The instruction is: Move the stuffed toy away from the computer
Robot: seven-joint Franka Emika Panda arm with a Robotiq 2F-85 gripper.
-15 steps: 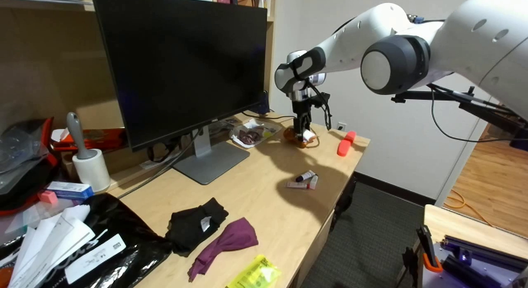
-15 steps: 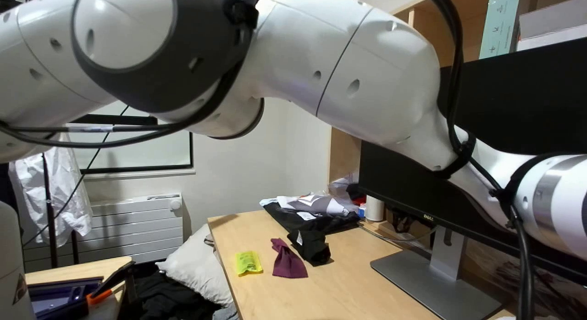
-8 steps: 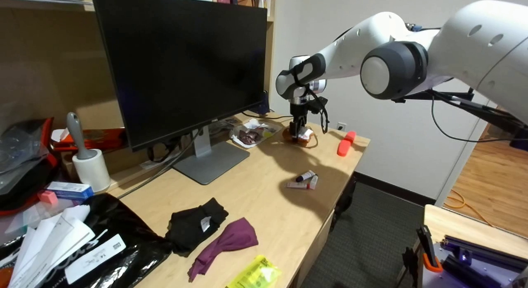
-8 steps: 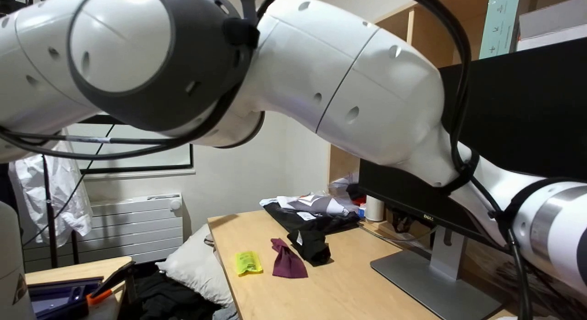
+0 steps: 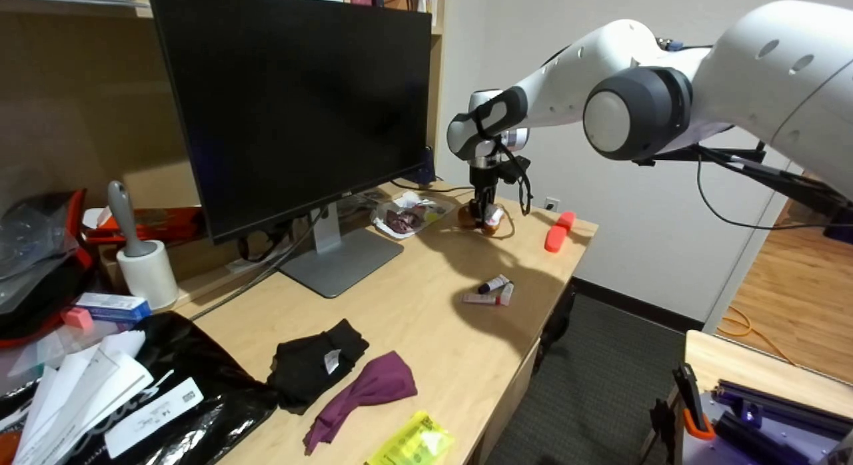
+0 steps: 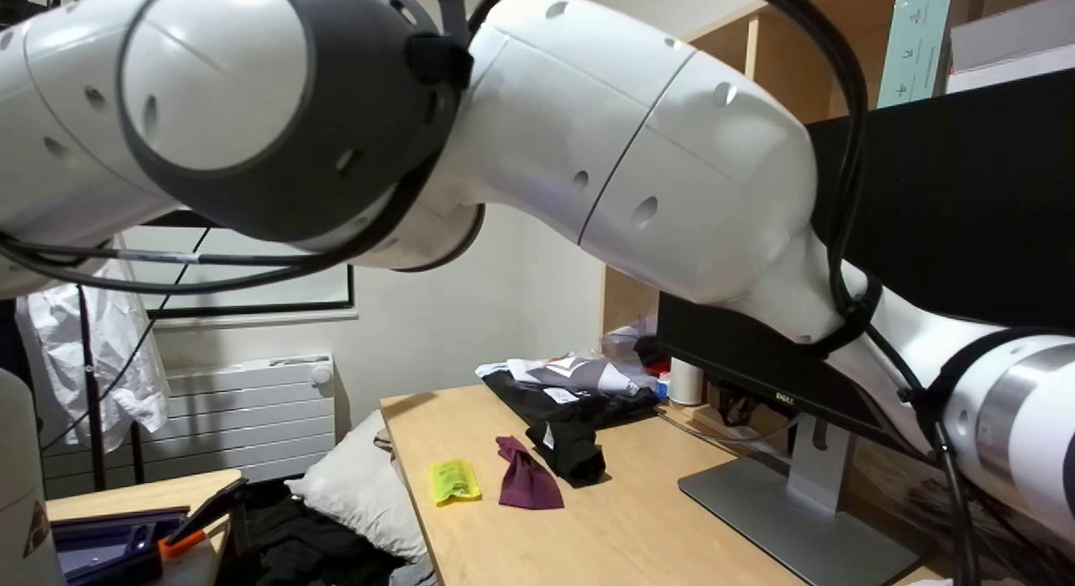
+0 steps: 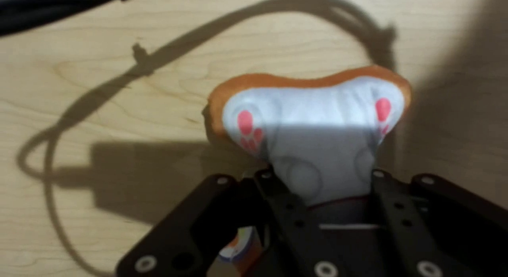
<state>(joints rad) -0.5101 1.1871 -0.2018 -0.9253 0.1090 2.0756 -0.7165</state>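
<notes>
Slightly lower than a second ago, my arm (image 5: 596, 68) reaches down towards one end of the bench (image 5: 426, 298).

My jaws point downward and look clamped on the stuffed toy (image 7: 317, 138), one on either side of its narrow middle. Two pale legs with pink paw prints spread past them, edged in orange-brown cloth. I judge the toy light, soft and springy: its fabric should grip well, and a firm squeeze should do no harm. The middle, where I have it, seems the best hold; a leg alone might let it swing.

Further out, in an exterior view, the toy (image 5: 495, 217) is past the right-hand edge of the computer (image 5: 300, 112), a big flat screen showing only black. A bright red object (image 5: 560, 232) lies near the toy, by the bench's edge, with small tubes (image 5: 493, 284) nearer the viewer.

My jaws hide the half of the toy away from the legs, so I cannot describe a face. Low in the wrist view, a colourful scrap (image 7: 238, 247) is too covered to name. Whether the toy touches the bench I cannot tell. In an exterior view my arm (image 6: 689, 158) crosses the computer (image 6: 731, 351), while jaws and toy fall out of sight.
</notes>
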